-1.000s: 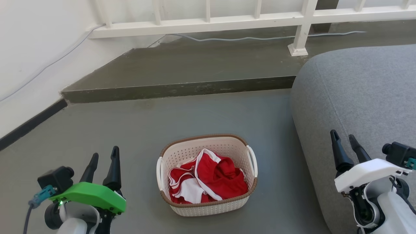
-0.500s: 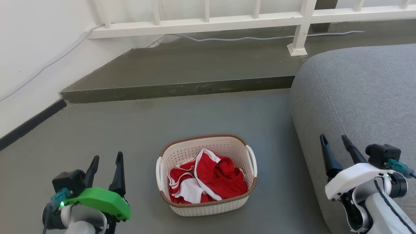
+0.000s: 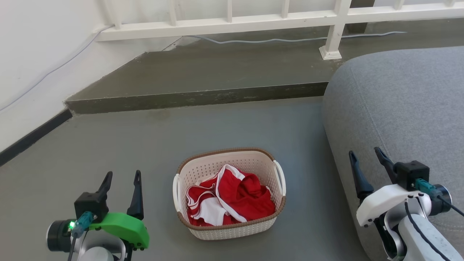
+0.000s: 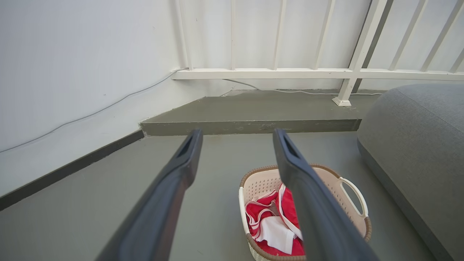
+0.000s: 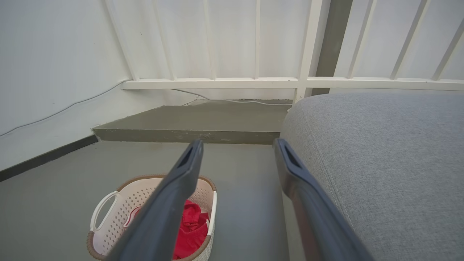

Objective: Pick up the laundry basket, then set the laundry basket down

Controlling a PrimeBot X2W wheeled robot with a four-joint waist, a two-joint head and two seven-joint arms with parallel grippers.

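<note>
Laundry basket (image 3: 232, 231) sits on the floor (image 3: 253, 123), red clothes (image 3: 243, 195) inside. Your left end effector (image 3: 123, 174) and right end effector (image 3: 364, 151) flank it, both released and empty.

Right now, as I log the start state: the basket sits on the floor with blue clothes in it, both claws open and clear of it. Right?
Not quite: the clothes are red and white, not blue, as the head view shows. The rest holds: the basket sits on the floor, and the left claw and right claw are open and clear of it.
</note>
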